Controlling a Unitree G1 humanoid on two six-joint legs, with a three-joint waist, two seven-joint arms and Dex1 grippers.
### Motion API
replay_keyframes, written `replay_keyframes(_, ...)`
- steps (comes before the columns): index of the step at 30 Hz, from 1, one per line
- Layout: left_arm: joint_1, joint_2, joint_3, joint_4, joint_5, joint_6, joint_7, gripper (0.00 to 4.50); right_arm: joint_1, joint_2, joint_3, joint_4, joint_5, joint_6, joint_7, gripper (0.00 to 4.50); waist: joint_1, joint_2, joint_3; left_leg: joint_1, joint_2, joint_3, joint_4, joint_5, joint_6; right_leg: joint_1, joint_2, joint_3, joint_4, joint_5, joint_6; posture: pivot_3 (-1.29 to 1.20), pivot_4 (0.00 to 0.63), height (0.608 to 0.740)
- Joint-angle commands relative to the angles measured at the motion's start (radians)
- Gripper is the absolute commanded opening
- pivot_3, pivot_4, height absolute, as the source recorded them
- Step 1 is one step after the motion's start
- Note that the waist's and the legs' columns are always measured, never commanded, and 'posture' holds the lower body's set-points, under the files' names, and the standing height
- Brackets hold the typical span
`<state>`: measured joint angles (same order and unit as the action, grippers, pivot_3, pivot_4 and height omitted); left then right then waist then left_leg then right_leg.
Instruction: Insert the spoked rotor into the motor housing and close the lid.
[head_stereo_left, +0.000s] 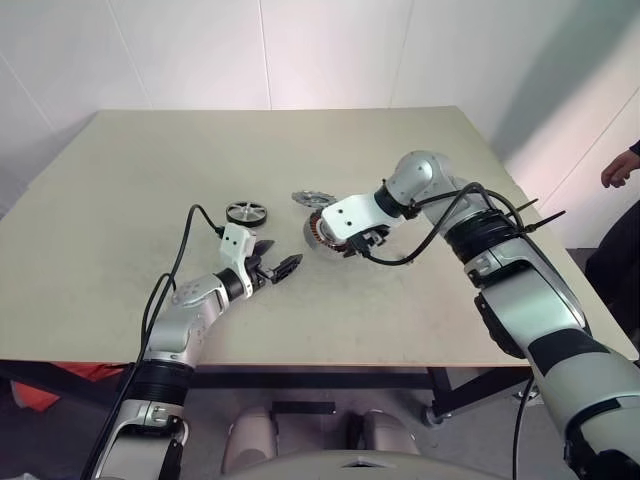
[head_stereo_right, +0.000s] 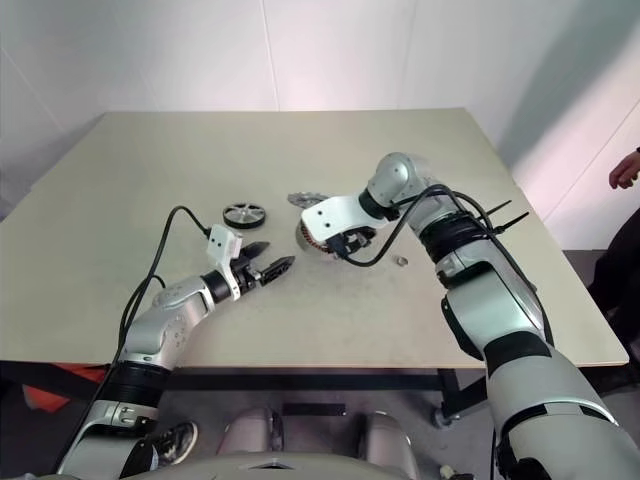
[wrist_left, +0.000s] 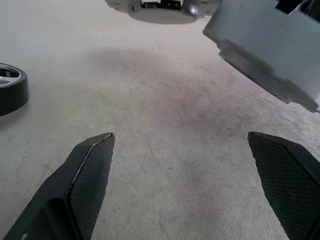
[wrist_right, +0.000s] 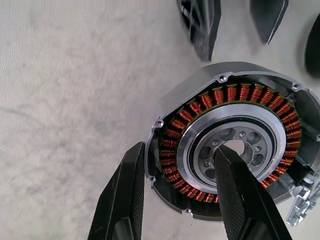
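The motor housing (wrist_right: 235, 93) has a ring of copper windings around a silvery centre. My right gripper (wrist_right: 180, 150) is shut on its wall, with one finger outside the rim and the other in the centre hole. Just off the table the housing (head_stereo_left: 318, 232) hangs tilted under the white wrist, partly hidden by it. The spoked rotor (head_stereo_left: 247, 212) lies flat to its left. The grey notched lid (head_stereo_left: 311, 199) rests just behind the housing. My left gripper (head_stereo_left: 280, 257) hovers open and empty near the table in front of the rotor, a short way left of the housing.
A tiny washer ring (head_stereo_right: 400, 261) lies on the beige table (head_stereo_left: 450, 320) right of the housing. A person's hand (head_stereo_left: 620, 170) shows at the far right, beyond the table's edge. Black cables hang from both arms over the table.
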<state>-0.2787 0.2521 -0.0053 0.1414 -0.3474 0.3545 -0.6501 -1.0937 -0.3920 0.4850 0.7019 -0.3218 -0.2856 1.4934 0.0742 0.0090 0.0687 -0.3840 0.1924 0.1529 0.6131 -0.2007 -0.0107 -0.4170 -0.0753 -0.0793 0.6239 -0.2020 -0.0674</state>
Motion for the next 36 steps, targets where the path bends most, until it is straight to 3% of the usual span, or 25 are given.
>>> replay_keyframes(1,0.002,0.020,0.033,-0.046,-0.013,-0.018,-0.003,4.50,0.022,0.012,0.006,-0.068,0.013,0.011,-0.023,1.98,0.000,0.000,0.000,0.000,0.000,0.000,0.000,0.000,0.000,0.000,0.000,0.000,0.000,0.000,0.000,0.00,0.000,0.740)
replay_keyframes(12,0.048,0.135,0.142,-0.070,-0.046,-0.008,-0.023,4.50,0.098,0.030,0.069,-0.092,-0.016,0.021,-0.082,1.98,-0.005,0.000,0.000,0.003,0.000,0.000,0.000,0.000,-0.001,0.002,0.000,0.000,0.000,0.000,0.000,0.00,0.000,0.740)
replay_keyframes(20,0.033,0.140,0.152,-0.051,-0.039,-0.014,-0.023,4.50,0.109,0.043,0.018,-0.218,0.087,0.176,-0.015,4.47,-0.004,0.000,0.000,0.012,0.000,0.000,-0.001,0.000,-0.001,0.012,0.000,0.000,-0.001,0.000,0.000,0.00,0.000,0.740)
replay_keyframes(26,0.006,0.115,0.128,-0.033,-0.036,-0.013,-0.035,4.50,0.101,0.013,-0.098,-0.406,0.230,0.427,-0.005,4.47,0.001,-0.001,0.000,0.014,0.000,0.000,-0.001,0.000,-0.001,0.015,0.000,0.000,-0.001,0.000,0.000,0.00,0.000,0.740)
replay_keyframes(30,-0.016,0.102,0.106,-0.017,-0.031,-0.016,-0.052,4.50,0.144,-0.012,-0.209,-0.450,0.288,0.484,-0.129,4.47,0.006,-0.001,0.000,0.015,0.000,-0.001,-0.001,0.000,-0.001,0.016,0.000,0.001,-0.001,0.000,0.000,0.00,0.000,0.740)
replay_keyframes(33,-0.027,0.081,0.077,-0.018,-0.032,-0.008,-0.068,4.50,0.239,-0.051,-0.328,-0.415,0.302,0.484,-0.301,4.47,0.014,-0.002,-0.001,0.016,0.000,-0.001,-0.001,0.000,-0.001,0.017,0.000,0.001,-0.002,0.000,0.001,0.00,0.000,0.740)
replay_keyframes(36,-0.039,0.071,0.056,-0.011,-0.032,0.001,-0.084,4.50,0.391,-0.125,-0.422,-0.464,0.360,0.635,-0.349,4.47,0.035,-0.003,-0.001,0.016,-0.002,-0.001,-0.001,0.000,-0.001,0.020,0.000,0.001,-0.004,0.000,0.001,0.00,0.000,0.740)
